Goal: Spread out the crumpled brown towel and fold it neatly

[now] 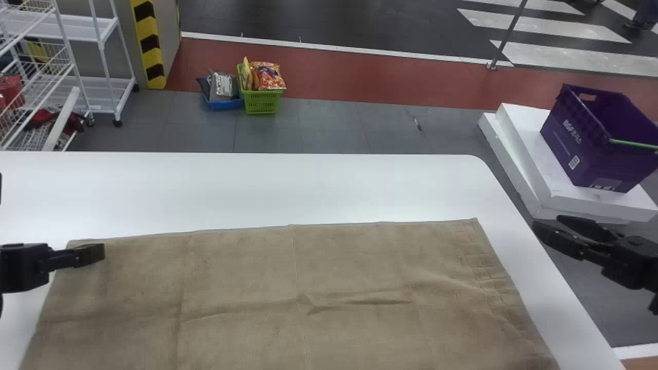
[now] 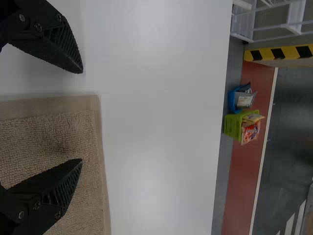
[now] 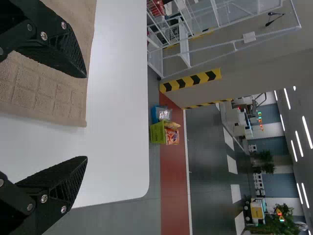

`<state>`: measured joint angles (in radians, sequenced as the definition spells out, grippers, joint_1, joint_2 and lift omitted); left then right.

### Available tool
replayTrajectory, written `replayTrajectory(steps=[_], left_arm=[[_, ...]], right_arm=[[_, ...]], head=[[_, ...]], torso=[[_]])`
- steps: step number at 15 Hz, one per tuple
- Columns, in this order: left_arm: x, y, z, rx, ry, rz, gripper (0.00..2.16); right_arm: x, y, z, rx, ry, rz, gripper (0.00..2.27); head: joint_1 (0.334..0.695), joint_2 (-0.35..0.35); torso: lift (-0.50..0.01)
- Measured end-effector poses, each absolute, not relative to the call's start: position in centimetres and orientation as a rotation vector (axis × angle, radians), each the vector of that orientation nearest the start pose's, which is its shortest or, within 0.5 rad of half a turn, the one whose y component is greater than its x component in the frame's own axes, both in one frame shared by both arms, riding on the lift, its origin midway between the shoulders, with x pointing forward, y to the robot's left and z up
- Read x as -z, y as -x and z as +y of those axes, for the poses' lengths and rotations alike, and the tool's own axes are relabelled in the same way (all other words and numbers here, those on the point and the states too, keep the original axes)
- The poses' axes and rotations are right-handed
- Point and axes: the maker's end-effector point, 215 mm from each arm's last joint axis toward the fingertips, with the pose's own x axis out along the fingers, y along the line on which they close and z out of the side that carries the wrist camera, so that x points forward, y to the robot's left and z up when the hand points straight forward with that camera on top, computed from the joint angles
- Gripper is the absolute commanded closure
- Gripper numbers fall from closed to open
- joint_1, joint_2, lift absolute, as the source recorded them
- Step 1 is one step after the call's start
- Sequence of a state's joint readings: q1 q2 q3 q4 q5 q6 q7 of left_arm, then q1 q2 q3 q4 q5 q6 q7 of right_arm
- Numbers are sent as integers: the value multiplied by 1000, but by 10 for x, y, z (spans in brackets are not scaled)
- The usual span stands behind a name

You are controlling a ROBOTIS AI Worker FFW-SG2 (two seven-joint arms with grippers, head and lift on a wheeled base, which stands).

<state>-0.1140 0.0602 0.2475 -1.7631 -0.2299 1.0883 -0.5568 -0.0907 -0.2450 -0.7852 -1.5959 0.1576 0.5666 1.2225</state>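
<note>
Brown towel (image 1: 247,272) lies flat on the white tabletop (image 1: 308,190), some wrinkles | left claw (image 2: 82,116) wide open, right claw (image 3: 87,117) wide open | spreading looks mostly done, all the folding is left

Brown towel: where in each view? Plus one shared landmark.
Head view: brown towel, spread on the table.
Left wrist view: far-left corner, seen between fingers of left gripper.
Right wrist view: far-right corner, seen between fingers of right gripper.
Landmark: green basket on the floor.

Bright, soft light spreads over the table (image 1: 308,190); faint shadow rims the towel (image 1: 247,272) on it, ceiling lights (image 3: 307,131) glow far beyond.
</note>
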Motion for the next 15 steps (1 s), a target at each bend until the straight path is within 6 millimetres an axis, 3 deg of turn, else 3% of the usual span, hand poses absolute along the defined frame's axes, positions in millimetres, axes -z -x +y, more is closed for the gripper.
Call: replayTrajectory(steps=[3, 7, 15], left_arm=[[462, -525, 323, 122, 102, 787, 549], [462, -522, 324, 122, 105, 789, 1031], [464, -513, 323, 124, 106, 795, 1085]], right_arm=[[351, -473, -507, -330, -121, 372, 275], [351, -475, -504, -334, -120, 374, 275], [348, -476, -521, -296, -152, 451, 279]], head=[[695, -202], [695, -198], [695, -215]], torso=[[-126], [-126], [-126]])
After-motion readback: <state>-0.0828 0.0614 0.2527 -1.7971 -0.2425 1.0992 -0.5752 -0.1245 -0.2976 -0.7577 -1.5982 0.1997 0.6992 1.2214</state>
